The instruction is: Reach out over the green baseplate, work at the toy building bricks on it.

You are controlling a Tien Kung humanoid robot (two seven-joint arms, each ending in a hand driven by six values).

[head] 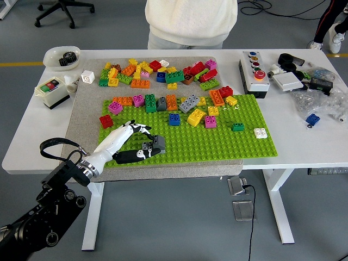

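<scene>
The green baseplate point(217, 142) lies on a grey mat, with several coloured bricks pressed on along its far edge. My left hand point(142, 141) reaches over the plate's near left corner, its white fingers point(136, 130) spread. The black thumb point(133, 155) lies along the near side of a dark grey brick point(155, 143). That brick sits on the plate between thumb and fingers, and the fingers are not closed around it. A red brick point(106, 120) stands just left of the hand. The right arm is out of view.
Loose bricks point(157, 73) are heaped on the mat beyond the plate. A button box point(254, 72) and clutter sit at the right, a switch box point(51, 91) and bowl point(61, 56) at the left. A person in a white top point(190, 22) stands at the far side.
</scene>
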